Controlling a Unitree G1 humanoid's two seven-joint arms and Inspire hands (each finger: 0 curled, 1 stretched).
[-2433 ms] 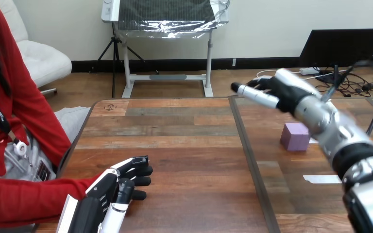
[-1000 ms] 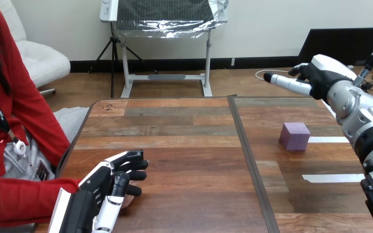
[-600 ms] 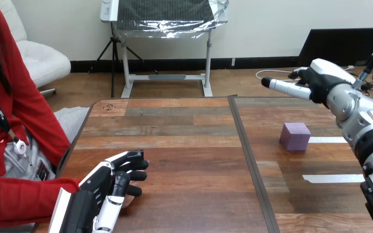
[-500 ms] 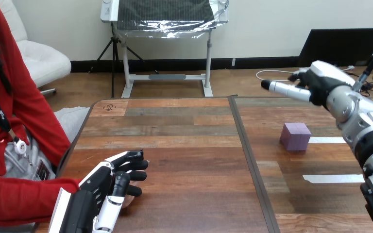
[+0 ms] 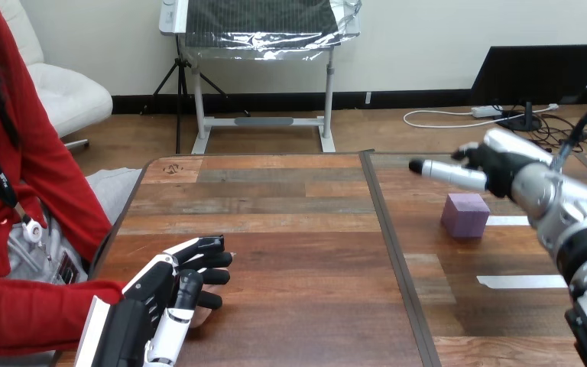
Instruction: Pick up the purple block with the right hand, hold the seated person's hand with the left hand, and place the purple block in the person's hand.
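Now reaching: right robot hand [image 5: 495,165], released, hovers just beyond purple block [image 5: 465,215], not touching; next, lower, clasp. Grip of left robot hand [image 5: 151,304]: cannot tell.

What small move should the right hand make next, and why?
Probably lower the right hand onto the purple block and close round it. The hand hovers open over the block's far side without touching it, and the block sits free on the table.
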